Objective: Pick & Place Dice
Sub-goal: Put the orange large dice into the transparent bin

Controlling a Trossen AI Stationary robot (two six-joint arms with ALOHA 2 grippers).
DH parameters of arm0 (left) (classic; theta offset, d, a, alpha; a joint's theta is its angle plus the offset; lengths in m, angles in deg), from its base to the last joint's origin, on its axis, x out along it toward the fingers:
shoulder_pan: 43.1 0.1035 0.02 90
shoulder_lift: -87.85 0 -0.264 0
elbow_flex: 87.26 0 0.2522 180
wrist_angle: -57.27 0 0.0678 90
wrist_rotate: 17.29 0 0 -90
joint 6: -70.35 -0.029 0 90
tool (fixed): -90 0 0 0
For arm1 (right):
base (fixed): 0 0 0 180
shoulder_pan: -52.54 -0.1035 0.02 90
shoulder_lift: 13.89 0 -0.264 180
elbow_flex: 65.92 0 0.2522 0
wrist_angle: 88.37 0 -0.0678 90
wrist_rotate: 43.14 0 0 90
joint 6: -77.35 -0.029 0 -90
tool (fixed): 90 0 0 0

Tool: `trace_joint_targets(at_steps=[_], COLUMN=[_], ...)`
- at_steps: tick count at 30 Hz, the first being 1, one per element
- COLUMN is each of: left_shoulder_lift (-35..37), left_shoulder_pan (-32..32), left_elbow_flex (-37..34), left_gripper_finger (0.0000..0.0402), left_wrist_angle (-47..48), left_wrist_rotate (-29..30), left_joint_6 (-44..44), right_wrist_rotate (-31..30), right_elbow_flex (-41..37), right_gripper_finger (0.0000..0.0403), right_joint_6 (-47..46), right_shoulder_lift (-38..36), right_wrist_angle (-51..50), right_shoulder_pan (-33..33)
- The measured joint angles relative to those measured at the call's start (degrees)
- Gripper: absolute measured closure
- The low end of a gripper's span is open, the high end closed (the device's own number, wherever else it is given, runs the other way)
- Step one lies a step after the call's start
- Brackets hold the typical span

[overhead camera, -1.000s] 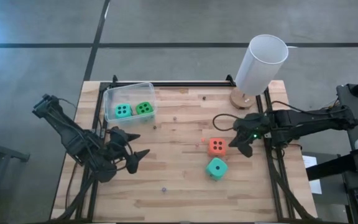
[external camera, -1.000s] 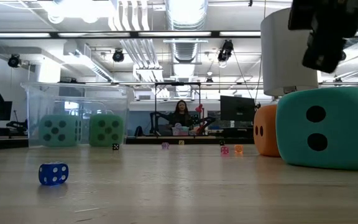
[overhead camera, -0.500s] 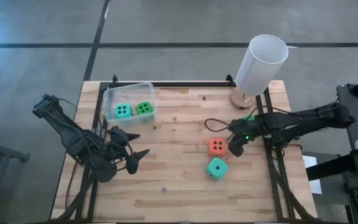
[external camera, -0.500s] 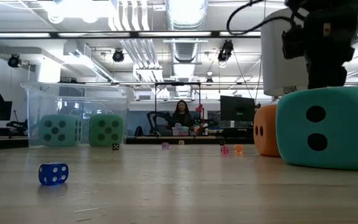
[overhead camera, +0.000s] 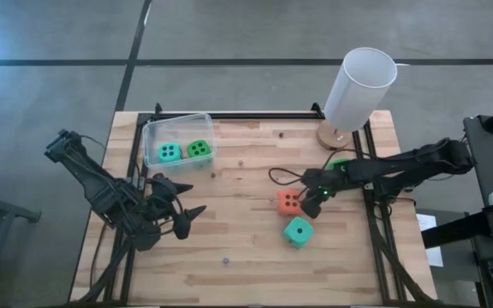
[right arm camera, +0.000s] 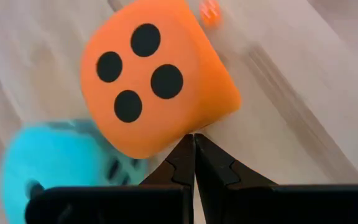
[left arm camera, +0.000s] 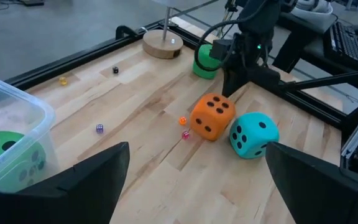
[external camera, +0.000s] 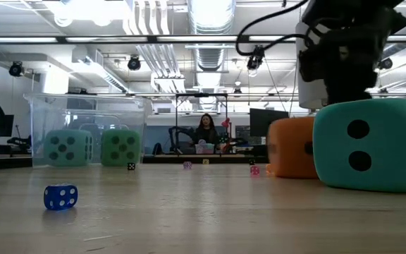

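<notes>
Pincer on my right arm, seen from above, touches the soft orange cube with black pips; the teal cube lies just beside, the clear plastic tub well apart across open wooden tabletop. At table height, both cubes stand below it. My right wrist shows the fingers clenched, tips against the orange cube, gripping nothing. I judge I'm nudging; next, spread and straddle it. My left pincer waits released.

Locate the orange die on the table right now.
In the high view the orange die lies right of centre, just above the teal die, with the right tool against it.
</notes>
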Motion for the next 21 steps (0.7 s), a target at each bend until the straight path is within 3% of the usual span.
trace_joint_targets(at_steps=[14, 21], left_shoulder_lift=[0.0, 0.0], left_shoulder_pan=[0.1, 0.2], left_elbow_flex=[0.0, 0.0], left_gripper_finger=[0.0032, 0.0033], left_wrist_angle=[0.1, 0.2], left_wrist_rotate=[0.3, 0.7], left_joint_6=[-0.5, -0.5], right_wrist_rotate=[2.4, 2.8], right_elbow_flex=[0.2, 6.8], right_gripper_finger=[0.0394, 0.0394], right_joint_6=[0.0, 2.0], right_shoulder_lift=[13.7, 21.7], right_wrist_angle=[22.6, 22.7], right_shoulder_pan=[0.0, 0.0])
